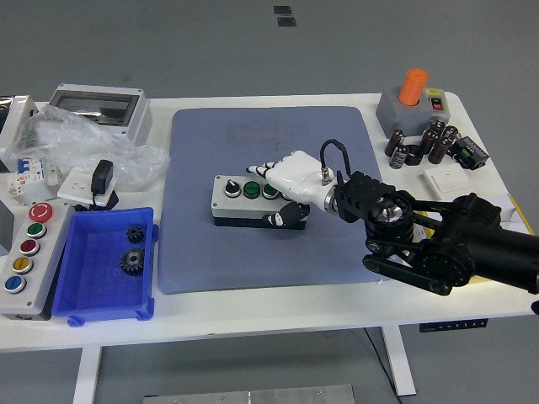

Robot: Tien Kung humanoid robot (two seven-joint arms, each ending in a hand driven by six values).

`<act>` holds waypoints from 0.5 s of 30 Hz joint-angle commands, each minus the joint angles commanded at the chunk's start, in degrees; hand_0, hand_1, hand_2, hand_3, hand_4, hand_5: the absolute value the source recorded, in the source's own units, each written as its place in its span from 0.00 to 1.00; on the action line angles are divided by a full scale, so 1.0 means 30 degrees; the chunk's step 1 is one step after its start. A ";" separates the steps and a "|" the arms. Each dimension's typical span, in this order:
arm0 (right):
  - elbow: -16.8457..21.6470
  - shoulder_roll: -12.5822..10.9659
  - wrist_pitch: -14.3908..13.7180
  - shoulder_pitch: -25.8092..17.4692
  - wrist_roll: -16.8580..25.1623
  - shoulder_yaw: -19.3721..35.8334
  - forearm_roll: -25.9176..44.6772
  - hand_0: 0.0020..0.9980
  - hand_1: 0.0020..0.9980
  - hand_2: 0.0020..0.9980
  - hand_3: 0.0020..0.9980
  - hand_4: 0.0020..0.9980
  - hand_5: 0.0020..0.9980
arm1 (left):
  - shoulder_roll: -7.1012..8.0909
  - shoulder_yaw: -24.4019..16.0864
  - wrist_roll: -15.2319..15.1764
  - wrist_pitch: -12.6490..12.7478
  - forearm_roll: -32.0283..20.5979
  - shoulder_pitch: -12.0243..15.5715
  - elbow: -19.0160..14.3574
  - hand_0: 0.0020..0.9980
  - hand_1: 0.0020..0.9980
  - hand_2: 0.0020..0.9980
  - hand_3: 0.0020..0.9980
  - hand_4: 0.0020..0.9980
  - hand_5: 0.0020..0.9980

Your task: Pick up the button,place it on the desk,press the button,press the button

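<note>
We see a white table [278, 307] with rounded corners that stands on white legs [394, 358] over a smooth grey floor [210, 42]. Two small dark plates [284, 15] are set in the floor at the top. The light is even and soft, without strong shadows.

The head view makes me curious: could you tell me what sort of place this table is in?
Probably a robotics lab or electrical workshop: a white table holding a button box on a blue mat, loose capacitors, and gears in a blue bin.
</note>
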 joint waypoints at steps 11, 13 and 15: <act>-0.0238 0.0012 -0.0009 0.0021 -0.0744 -0.0304 0.0026 0.27 0.56 0.98 1.00 0.98 0.27 | 0.0002 0.0081 -0.0013 -0.0029 -0.0008 0.0014 -0.0004 0.59 0.65 0.60 0.62 0.74 0.35; -0.0243 0.0005 -0.0100 0.0024 -0.0819 -0.0353 0.0030 0.27 0.55 1.00 1.00 1.00 0.37 | 0.0004 0.0095 -0.0015 -0.0031 0.0001 0.0018 -0.0004 0.59 0.66 0.60 0.62 0.73 0.35; -0.0242 0.0001 -0.0144 0.0024 -0.0860 -0.0370 0.0019 0.27 0.55 1.00 1.00 1.00 0.37 | 0.0008 0.0091 -0.0023 -0.0033 0.0010 0.0016 -0.0007 0.59 0.66 0.60 0.62 0.73 0.35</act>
